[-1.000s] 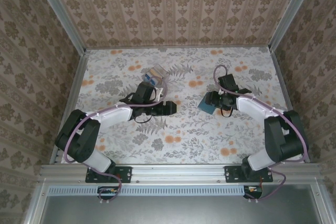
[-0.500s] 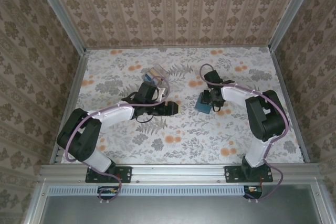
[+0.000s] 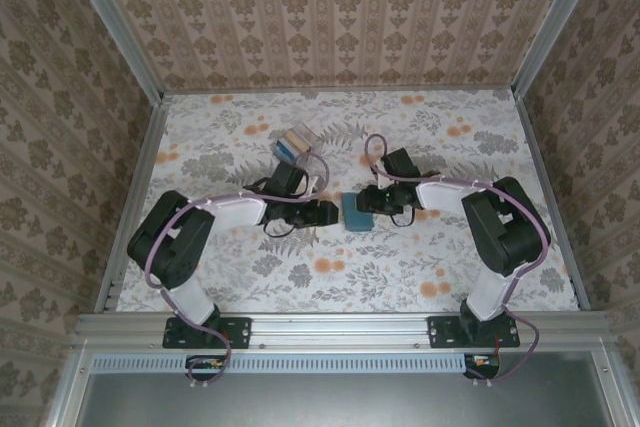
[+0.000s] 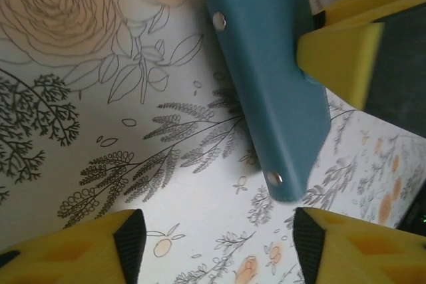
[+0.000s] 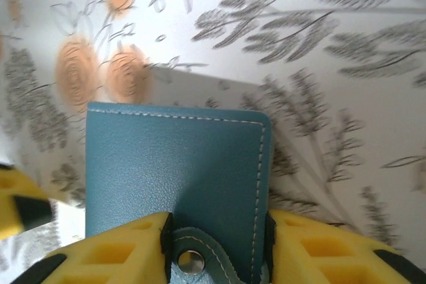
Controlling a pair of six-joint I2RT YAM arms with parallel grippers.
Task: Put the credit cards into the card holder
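The card holder [image 5: 176, 171], lying under right hand [image 5: 214, 234]

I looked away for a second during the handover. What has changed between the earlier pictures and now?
The right gripper, part open over the card holder, moved it leftward to the middle of the table, right in front of the left gripper. The left gripper, open, barely shifted. Nothing was let go. The clear box stayed put at the back.

No lettering, brand, number or sign can be read anywhere; the card holder [image 5: 173, 164] is seen with plain, unprinted teal faces in each view.
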